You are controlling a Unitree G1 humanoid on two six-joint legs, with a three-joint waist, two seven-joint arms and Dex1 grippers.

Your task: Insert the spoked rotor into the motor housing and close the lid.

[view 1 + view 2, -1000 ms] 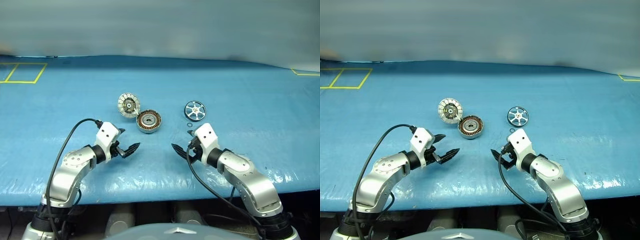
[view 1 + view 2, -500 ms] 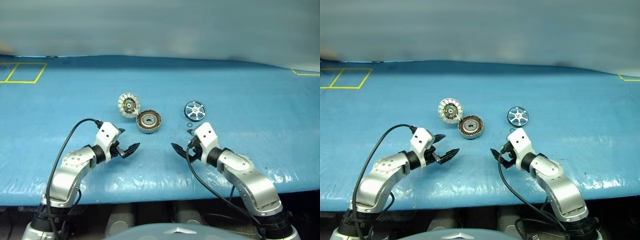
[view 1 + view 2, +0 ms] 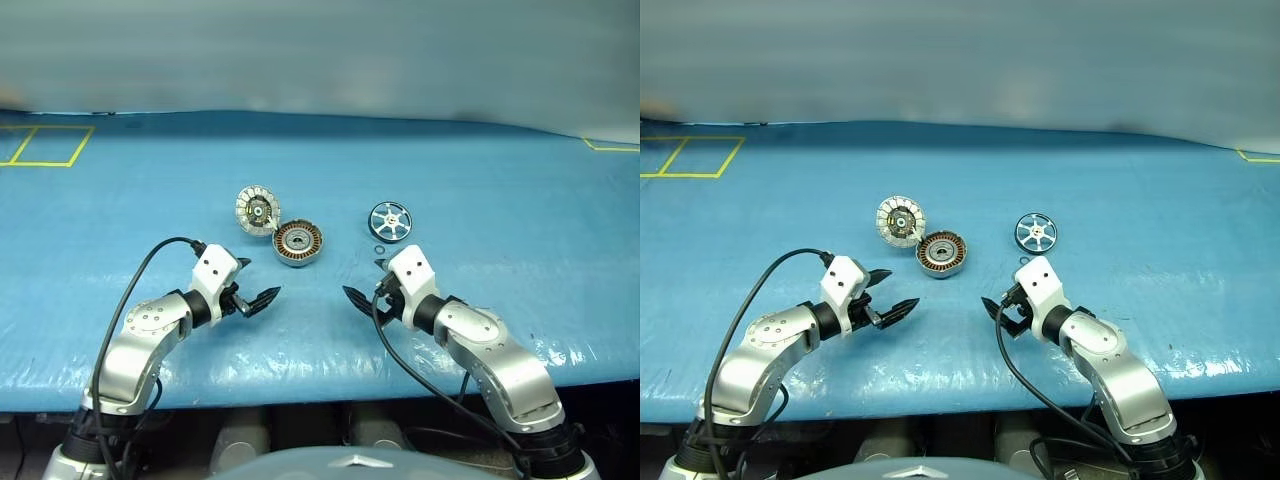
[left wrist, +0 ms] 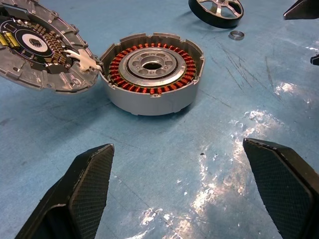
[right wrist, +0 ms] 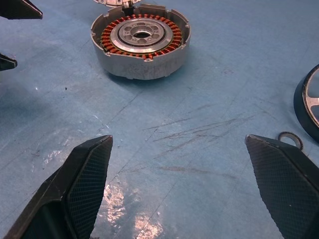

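Note:
The motor housing [image 3: 298, 243] sits open on the blue table, with copper windings around a silver hub [image 4: 152, 69]. Its lid [image 3: 257, 209] is hinged back at the far left edge, ribbed inner face up [image 4: 37, 47]. The spoked rotor [image 3: 389, 220] lies flat to the right of the housing, apart from it. My left gripper [image 3: 258, 280] hovers open, nearer than the housing and to its left, holding nothing. My right gripper [image 3: 365, 280] is open and empty too, nearer than the rotor and right of the housing [image 5: 140, 40].
A tiny thin ring [image 3: 377, 250] lies just in front of the rotor, near my right gripper. Yellow tape lines [image 3: 45, 145] mark the far left of the blue table cover [image 3: 480, 170]. The table's front edge [image 3: 300, 385] runs below both arms.

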